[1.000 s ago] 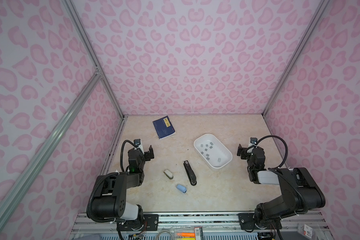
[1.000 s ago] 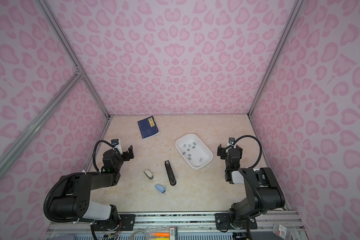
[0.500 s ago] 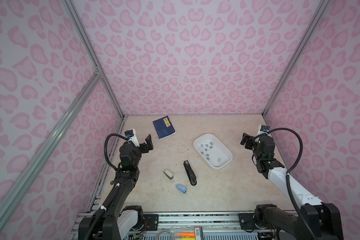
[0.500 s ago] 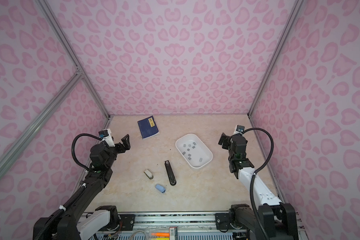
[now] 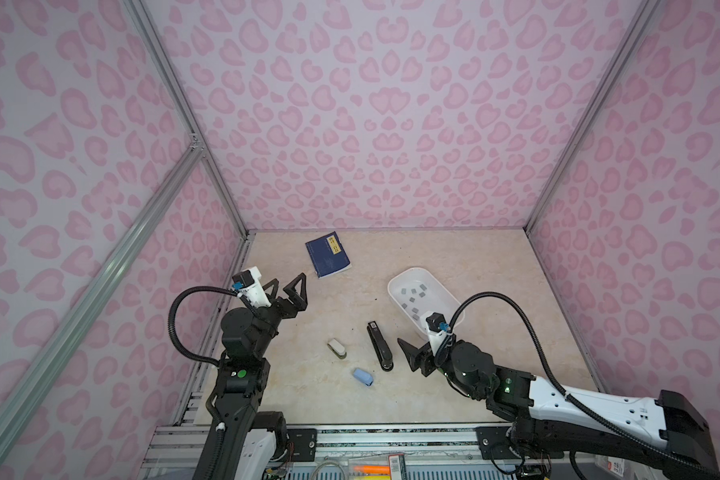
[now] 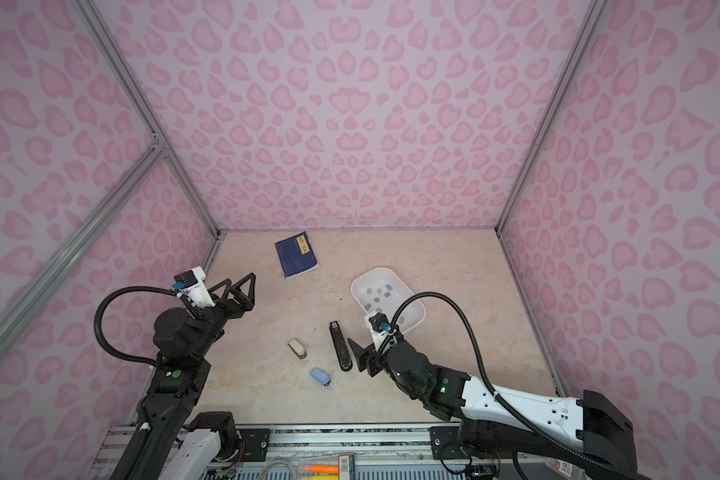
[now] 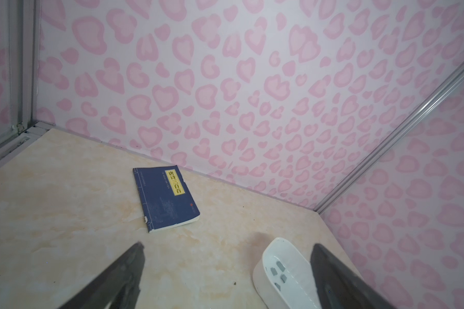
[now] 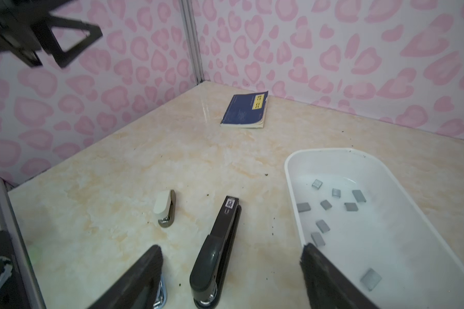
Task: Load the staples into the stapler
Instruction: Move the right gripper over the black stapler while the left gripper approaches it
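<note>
Black right fingers (image 5: 410, 355) spread, now beside black stapler (image 5: 379, 347); left fingers (image 5: 297, 289) spread too.

Staples (image 8: 303, 207) in the tray (image 5: 393, 293), long stapler (image 5: 379, 347) just left of it, book (image 5: 327, 254) well behind.

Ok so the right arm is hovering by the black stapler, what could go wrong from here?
The open right end effector hovers by the black stapler right beside the white tray; it could bump the tray and scatter the staples. The staples are tiny flat blocks lying loose, so a pinch may slip. The blue mini stapler lies near that end effector and could get nudged.
</note>
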